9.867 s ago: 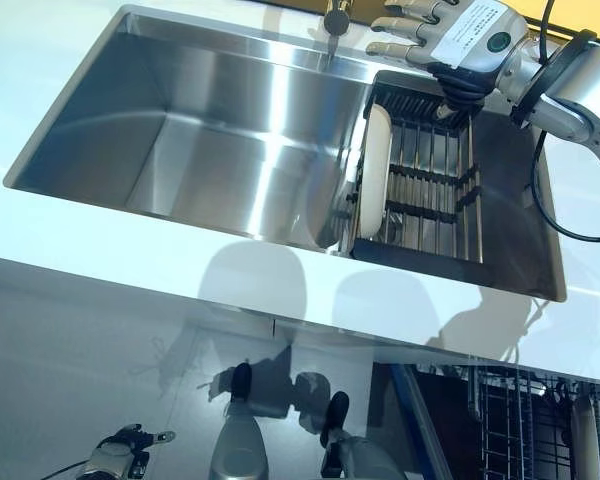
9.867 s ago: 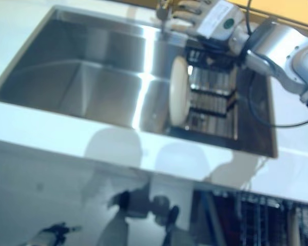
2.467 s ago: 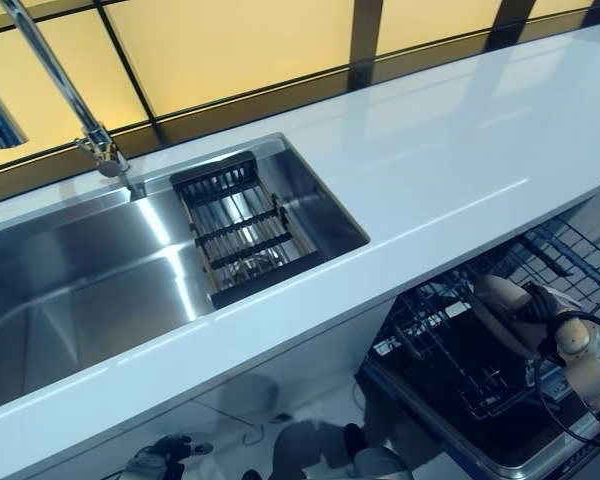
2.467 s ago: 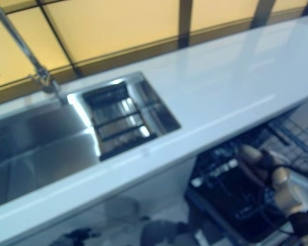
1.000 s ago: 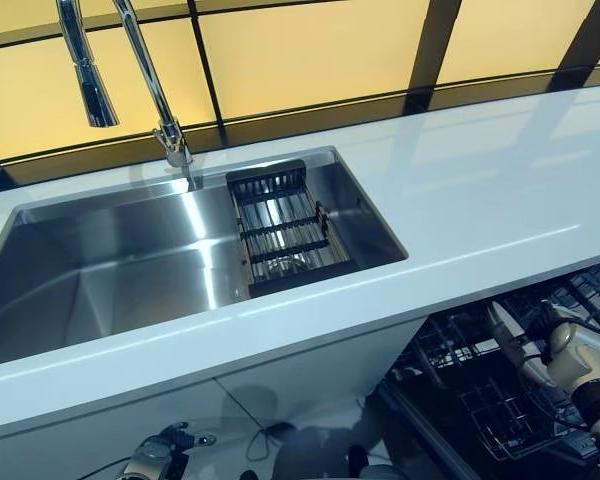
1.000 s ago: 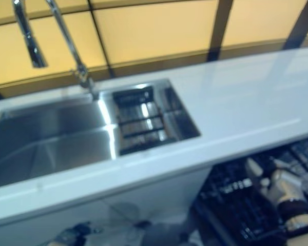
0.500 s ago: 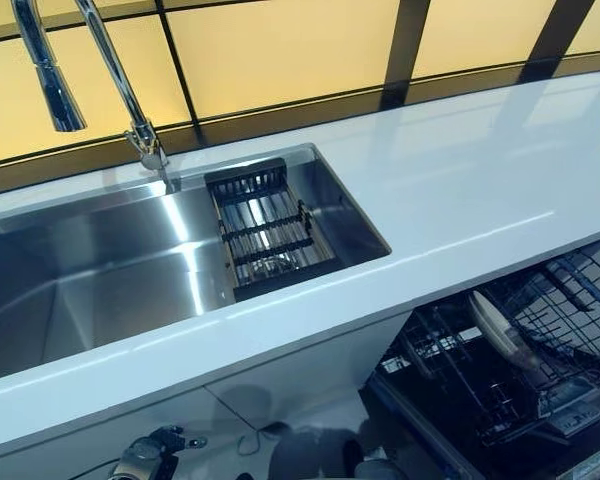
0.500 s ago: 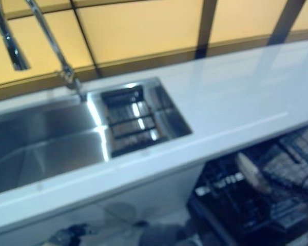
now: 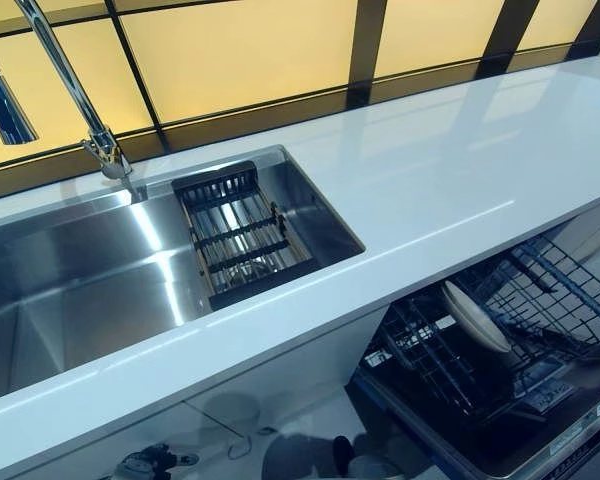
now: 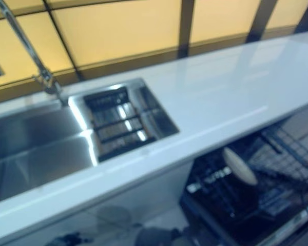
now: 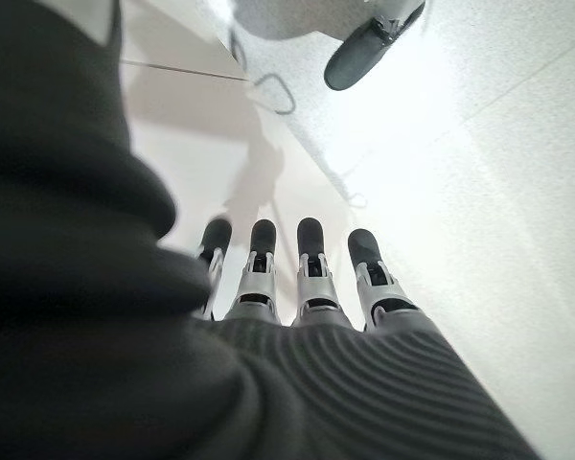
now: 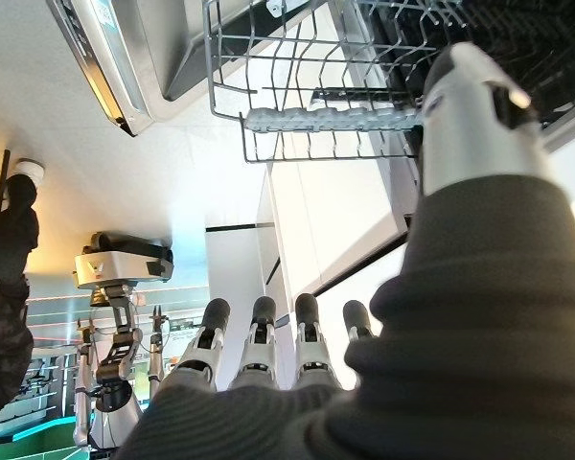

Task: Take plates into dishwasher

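A white plate [image 9: 475, 318] stands on edge in the pulled-out dishwasher rack [image 9: 545, 285] under the counter at the lower right. No hand touches it. My right hand [image 12: 259, 355] shows only in its own wrist view, fingers straight and empty, with the wire rack [image 12: 297, 86] beyond it. My left hand [image 9: 145, 465] hangs low by the floor at the bottom left; in its wrist view [image 11: 307, 278] its fingers are straight and hold nothing. The black drying rack [image 9: 235, 240] in the sink holds no plate.
A steel sink [image 9: 80, 270] with a tall faucet [image 9: 70, 90] is set in the white counter [image 9: 460, 170]. The open dishwasher door [image 9: 500, 450] juts out below the rack. The right wrist view shows a person [image 12: 5, 307] and another robot [image 12: 120, 335] far off.
My right hand, which held the plate at the dishwasher rack, has let go and left the eye views. The plate now stands alone in the rack. The camera has shifted.
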